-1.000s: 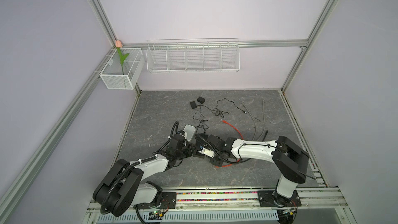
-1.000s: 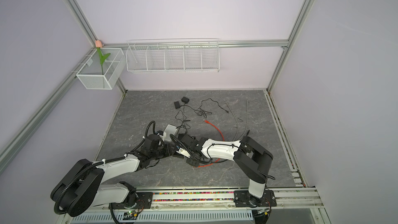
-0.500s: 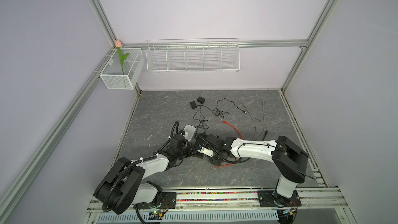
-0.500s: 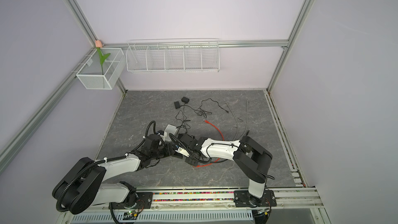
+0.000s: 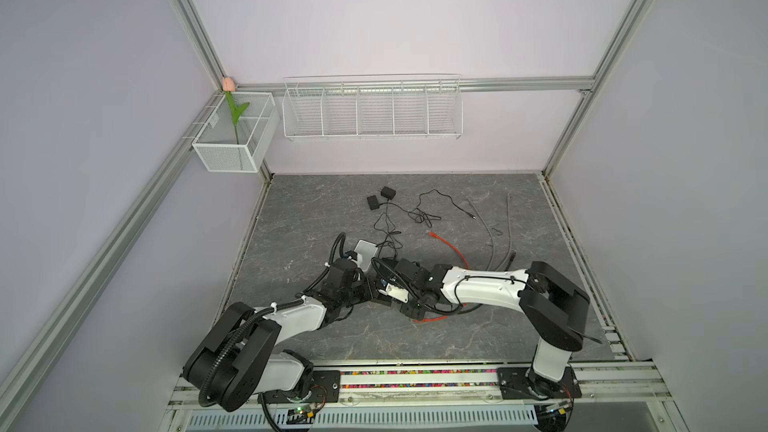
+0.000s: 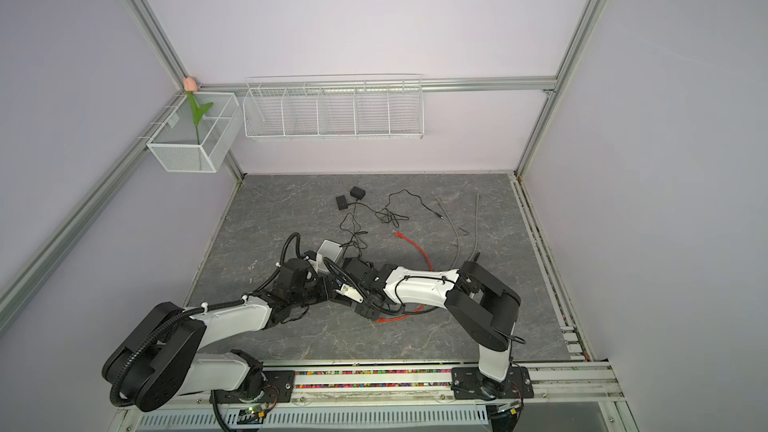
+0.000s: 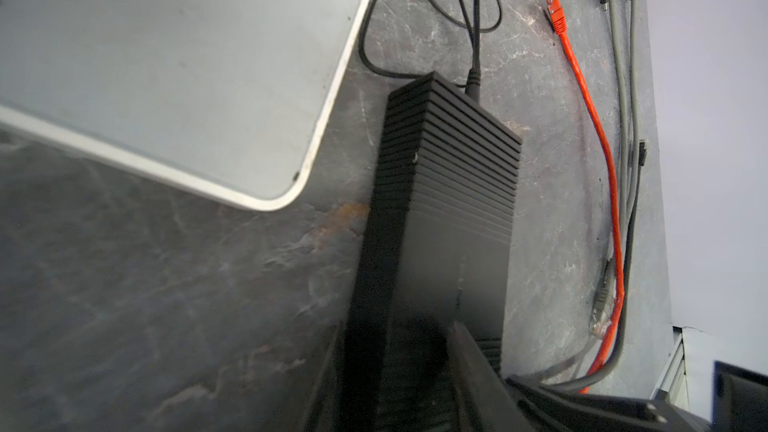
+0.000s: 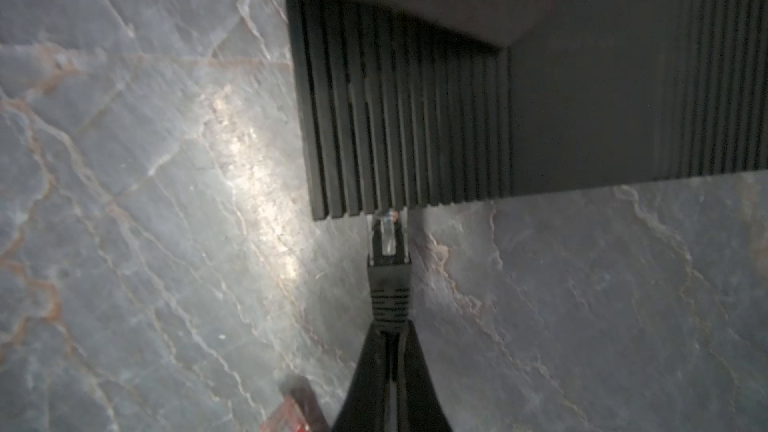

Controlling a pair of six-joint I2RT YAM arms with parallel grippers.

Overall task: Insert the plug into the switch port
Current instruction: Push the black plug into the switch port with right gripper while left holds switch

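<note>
The right end effector (image 8: 390, 351) is clamped together on the dark boot of the plug (image 8: 388, 243), whose clear tip sits right at the ribbed edge of the black switch (image 8: 415, 110) lying on the grey counter (image 8: 145, 201); whether the tip has entered a port cannot be told, since the port openings face away from the right wrist view. In the left wrist view the left end effector (image 7: 411, 380) straddles the near end of the switch (image 7: 449, 184), its dark fingers partly apart and seemingly bearing on the casing's sides, though real contact is hard to confirm. In both top views the two arms meet low over the middle of the counter (image 5: 415, 338), beside a white box (image 5: 365, 253). An orange cable (image 7: 598, 126) and grey cables (image 7: 623, 76) lie loose nearby, and a thin black lead (image 7: 473, 35) already enters the far end of the switch. To do this step well, the plug should probably be kept square to the port face and level with it, then pushed straight along its own axis, while the left side braces the casing so it does not slide back. A tilted entry would likely jam the clip against the port's lip. The loose orange cable near the right arm could snag, so a short, slow push seems wise.
</note>
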